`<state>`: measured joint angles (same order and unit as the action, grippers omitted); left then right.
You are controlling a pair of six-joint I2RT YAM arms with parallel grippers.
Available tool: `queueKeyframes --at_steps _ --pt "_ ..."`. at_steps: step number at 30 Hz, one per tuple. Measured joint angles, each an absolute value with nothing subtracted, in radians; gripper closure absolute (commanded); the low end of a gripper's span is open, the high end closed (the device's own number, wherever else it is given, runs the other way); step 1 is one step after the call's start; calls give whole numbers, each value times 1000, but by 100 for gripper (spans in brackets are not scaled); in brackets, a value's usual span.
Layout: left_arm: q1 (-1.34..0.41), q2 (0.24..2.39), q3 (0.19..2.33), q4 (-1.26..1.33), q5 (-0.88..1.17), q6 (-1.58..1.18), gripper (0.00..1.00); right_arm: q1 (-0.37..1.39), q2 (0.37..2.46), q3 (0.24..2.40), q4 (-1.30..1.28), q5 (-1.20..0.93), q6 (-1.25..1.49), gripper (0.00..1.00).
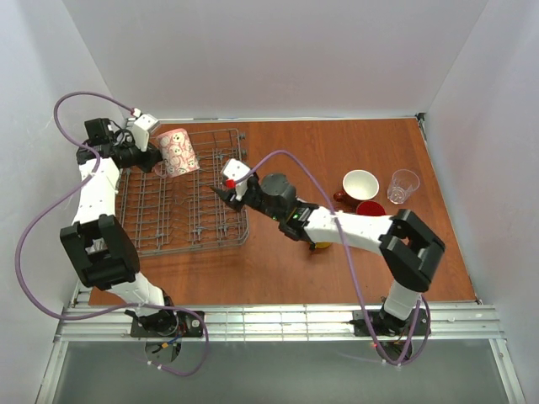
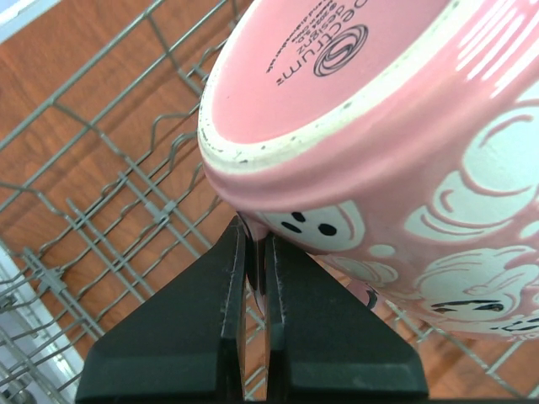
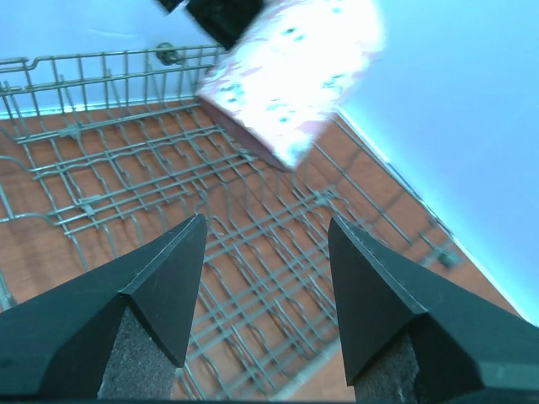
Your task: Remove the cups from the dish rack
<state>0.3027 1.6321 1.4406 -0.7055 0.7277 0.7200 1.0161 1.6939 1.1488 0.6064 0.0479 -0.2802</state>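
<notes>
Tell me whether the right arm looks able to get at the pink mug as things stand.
Probably yes. The right tool is open over the rack, aimed at the pink mug, with only bare wire between them. The left tool holds the mug above the rack, so it is exposed.

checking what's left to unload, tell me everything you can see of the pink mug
The pink mug looks like glossy ceramic, pink with white cartoon figures. Its underside shows a printed maker's stamp inside a whitish, speckled foot ring. It hangs tilted on its side over the back middle of the dish rack, seemingly clear of the wires. The left hand is shut on its handle; nothing else seems to touch it.
</notes>
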Motion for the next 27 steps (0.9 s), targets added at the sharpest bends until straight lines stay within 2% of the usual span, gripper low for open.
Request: queueKeyframes --at_steps 9,18,27 --pt "272 1561 1420 -734 780 637 100 1036 1861 1187 791 126 -295 44" --pt "249 1504 1374 -756 828 555 100 1032 1896 1243 878 186 -267 44" --pt "231 1496 1374 -757 860 483 100 1032 1921 1250 894 201 -249 49"
